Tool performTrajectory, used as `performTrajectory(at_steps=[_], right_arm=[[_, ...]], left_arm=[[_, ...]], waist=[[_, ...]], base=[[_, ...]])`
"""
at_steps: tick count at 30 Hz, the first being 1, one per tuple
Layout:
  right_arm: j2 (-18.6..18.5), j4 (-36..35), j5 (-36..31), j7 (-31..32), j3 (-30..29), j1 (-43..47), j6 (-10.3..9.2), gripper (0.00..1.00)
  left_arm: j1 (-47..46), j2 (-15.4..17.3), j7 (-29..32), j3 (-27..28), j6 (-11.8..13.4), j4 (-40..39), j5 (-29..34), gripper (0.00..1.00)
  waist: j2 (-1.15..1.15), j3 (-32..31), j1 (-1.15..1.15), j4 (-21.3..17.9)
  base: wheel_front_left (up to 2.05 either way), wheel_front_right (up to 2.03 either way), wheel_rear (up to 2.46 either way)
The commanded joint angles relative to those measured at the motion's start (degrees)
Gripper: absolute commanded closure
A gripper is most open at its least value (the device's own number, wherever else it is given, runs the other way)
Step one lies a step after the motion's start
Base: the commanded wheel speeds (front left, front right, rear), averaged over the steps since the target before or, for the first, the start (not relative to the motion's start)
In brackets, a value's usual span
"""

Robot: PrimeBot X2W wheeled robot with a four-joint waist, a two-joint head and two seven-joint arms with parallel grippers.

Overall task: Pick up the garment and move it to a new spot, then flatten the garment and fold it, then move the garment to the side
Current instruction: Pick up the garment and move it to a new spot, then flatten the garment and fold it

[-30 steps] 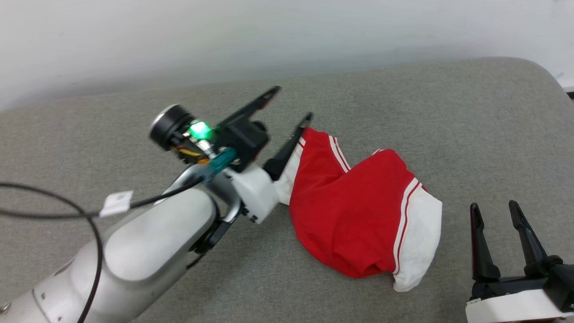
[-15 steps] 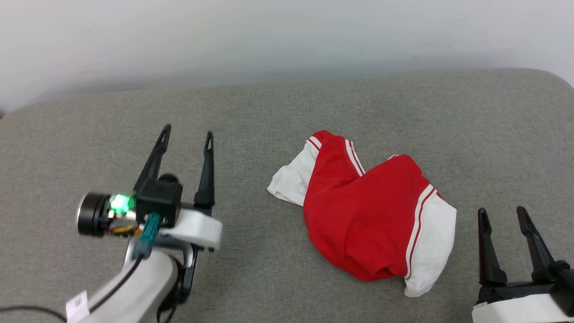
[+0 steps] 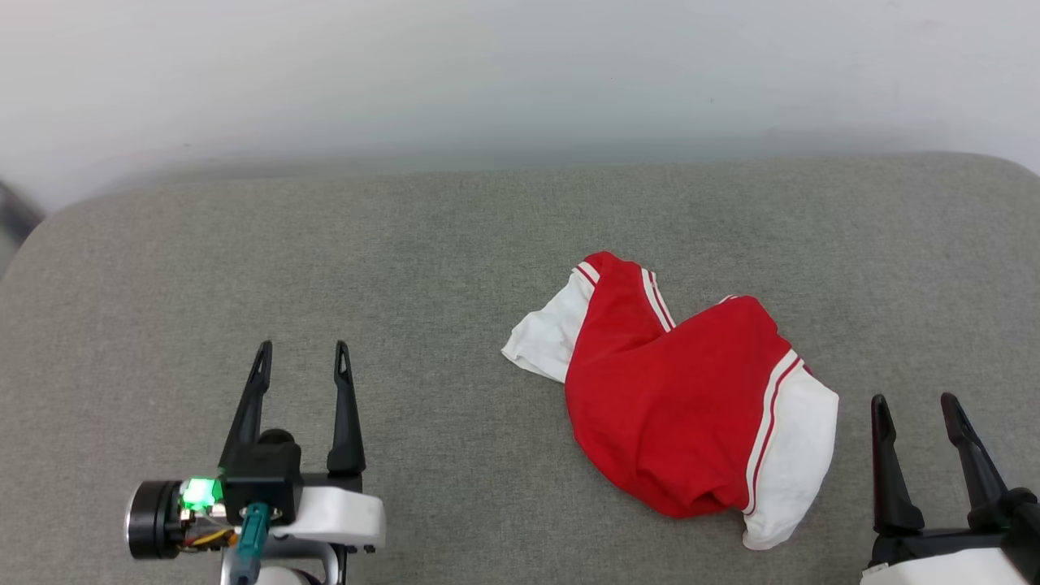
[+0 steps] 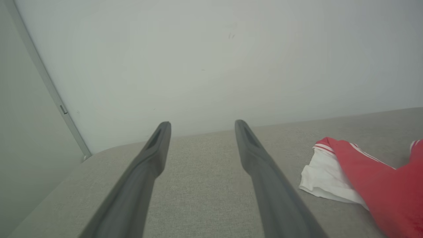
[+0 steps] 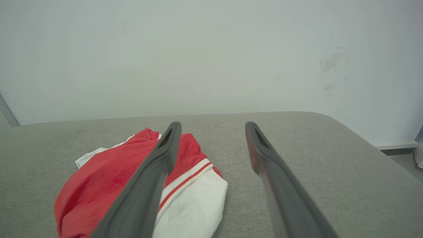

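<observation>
The garment [image 3: 674, 398] lies bunched on the grey cushion [image 3: 455, 260], right of centre: red cloth with white sleeves and red-and-white stripe trim. No print shows. My left gripper [image 3: 302, 357] stands open at the lower left, well apart from the garment, with nothing between its fingers. My right gripper [image 3: 914, 402] stands open at the lower right, just right of the white sleeve and not touching it. In the left wrist view the garment [image 4: 370, 178] sits to the right of the open gripper [image 4: 201, 124]. From the right wrist the garment [image 5: 105, 185] lies left of and behind the open gripper [image 5: 213, 125].
A pale wall [image 3: 520, 73] rises straight behind the cushion's far edge. The cushion rounds off at its far right corner [image 5: 350, 129], with floor beyond. A thin metal strip [image 4: 49, 89] runs down the wall at the far left.
My left gripper drew back from the garment's left sleeve to the lower left, fingers now pointing away from me. The head view shifted a little. The garment lies still.
</observation>
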Motion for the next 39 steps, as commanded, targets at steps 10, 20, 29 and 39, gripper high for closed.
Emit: performTrajectory(at_steps=[10, 20, 29, 39], right_arm=[[0.1, 0.7, 2.1, -0.1, 0.6, 2.5, -0.02, 0.00], [0.1, 1.2, 4.1, -0.1, 0.6, 4.4, -0.02, 0.00], [0.1, 1.0, 4.6, -0.1, 1.1, 5.4, -0.02, 0.00], [0.1, 0.9, 4.8, -0.1, 1.5, 5.5, -0.02, 0.00]], left_arm=[[7.6, -6.7, -0.1, 7.4, -7.1, 0.6, 6.4, 0.00], [11.5, -11.6, -0.1, 12.9, -13.4, 1.1, 9.7, 0.00], [13.3, -14.6, -0.1, 16.3, -17.1, 1.7, 11.9, 0.00], [13.7, -16.4, -0.1, 18.9, -19.4, 2.1, 13.5, 0.00]], waist=[[0.00, -1.8, 0.00, 0.7], [0.00, -3.3, 0.00, 1.0], [0.00, -3.7, 0.00, 1.3], [0.00, -3.7, 0.00, 1.5]], base=[[0.00, 0.00, 0.00], [0.00, 0.00, 0.00], [0.00, 0.00, 0.00], [0.00, 0.00, 0.00]])
